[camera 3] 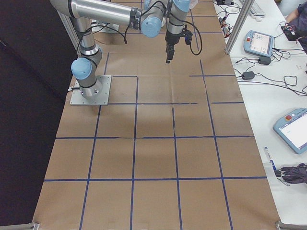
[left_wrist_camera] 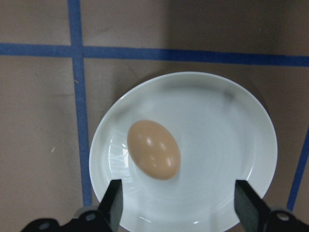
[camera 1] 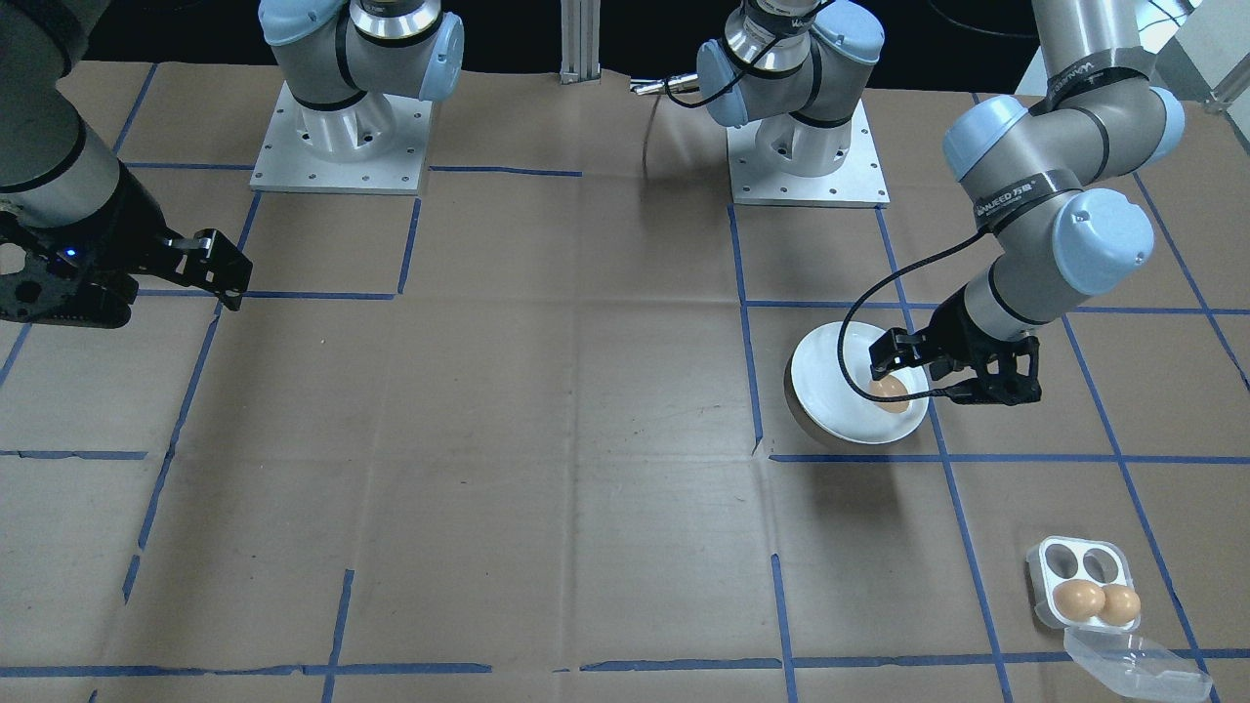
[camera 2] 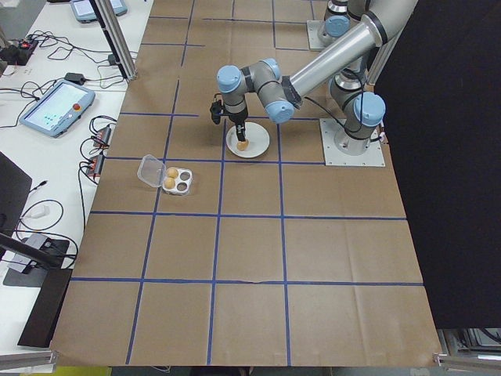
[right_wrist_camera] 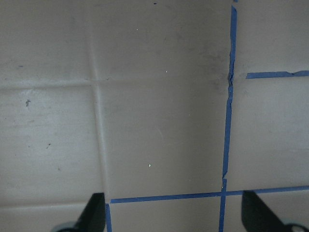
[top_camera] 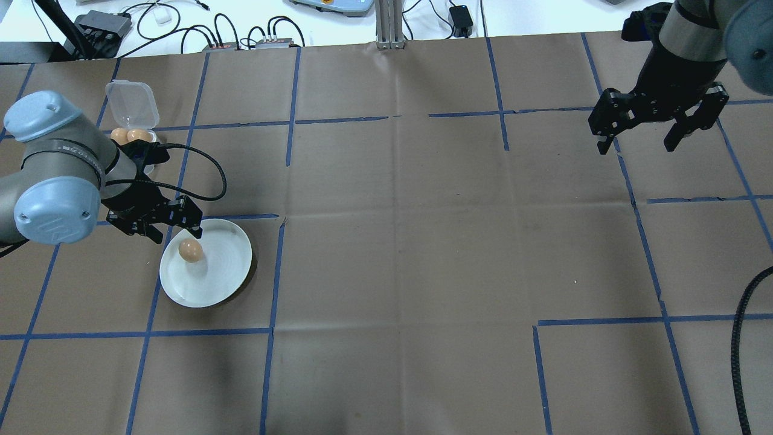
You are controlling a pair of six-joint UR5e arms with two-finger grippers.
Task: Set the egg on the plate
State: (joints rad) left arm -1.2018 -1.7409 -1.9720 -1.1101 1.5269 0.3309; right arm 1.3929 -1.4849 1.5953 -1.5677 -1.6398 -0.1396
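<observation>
Egg (left_wrist_camera: 153,149) lying free on plate (left_wrist_camera: 231,159), left of centre in wrist view. Left gripper (top_camera: 162,225) hovering just above plate edge, fingers (left_wrist_camera: 114,202) spread wide, touching nothing. Right gripper (top_camera: 656,124) well apart over bare table, fingers (right_wrist_camera: 94,210) spread. Tray (camera 1: 1082,578) holding two eggs, lid (camera 1: 1133,664) open.

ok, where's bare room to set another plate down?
The middle of the table, between the plate and the right hand, is bare. It is crowded around the left hand, the egg and the egg tray.
</observation>
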